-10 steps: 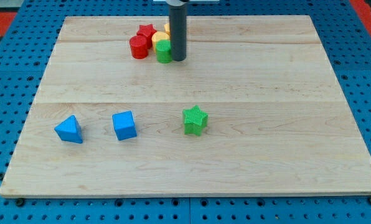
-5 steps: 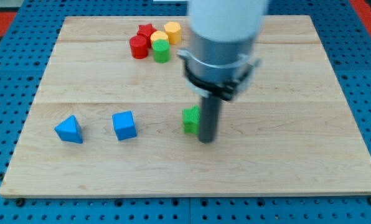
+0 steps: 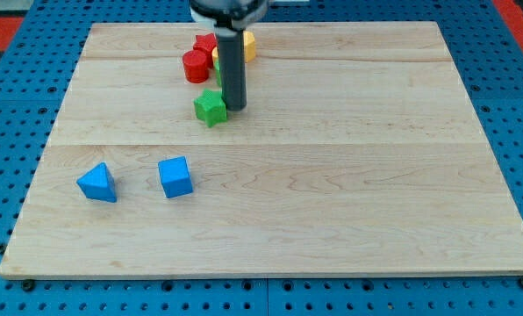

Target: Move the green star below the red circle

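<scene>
Blue triangle (image 3: pixel 96 183) and blue cube (image 3: pixel 175 176): low on the wooden desk (image 3: pixel 376 175), well down-left of my tip (image 3: pixel 235 108). Green star (image 3: pixel 210 107): touching my tip's left side, just below the red circle (image 3: pixel 195 66). No jaws fitted; rod only. Red star (image 3: pixel 205 42) and yellow block (image 3: pixel 247 46): beyond the rod, partly hidden.

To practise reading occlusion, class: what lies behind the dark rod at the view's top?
Behind the rod, parts of a yellow block and a red star show beside the red circle. What else the rod covers cannot be seen. My tip touches the green star.
</scene>
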Controlling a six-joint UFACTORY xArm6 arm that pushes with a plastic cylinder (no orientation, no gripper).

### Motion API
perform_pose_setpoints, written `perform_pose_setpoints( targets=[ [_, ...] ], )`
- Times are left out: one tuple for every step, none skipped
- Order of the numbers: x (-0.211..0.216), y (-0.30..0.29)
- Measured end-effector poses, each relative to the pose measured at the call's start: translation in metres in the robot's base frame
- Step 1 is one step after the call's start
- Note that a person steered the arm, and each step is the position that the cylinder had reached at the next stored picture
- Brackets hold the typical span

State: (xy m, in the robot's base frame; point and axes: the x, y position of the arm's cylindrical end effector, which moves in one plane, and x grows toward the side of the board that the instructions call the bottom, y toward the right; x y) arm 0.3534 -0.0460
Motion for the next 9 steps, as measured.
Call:
perform_pose_setpoints(
  targets=[
    [0.029, 0.027],
    [0.038, 0.048],
    [0.046, 0.018],
    [0.043, -0.024],
    [0.013, -0.030],
    [0.002, -0.030],
    [0.033, -0.030],
    [0.076, -0.016],
    [0.152, 0.004]
  ],
)
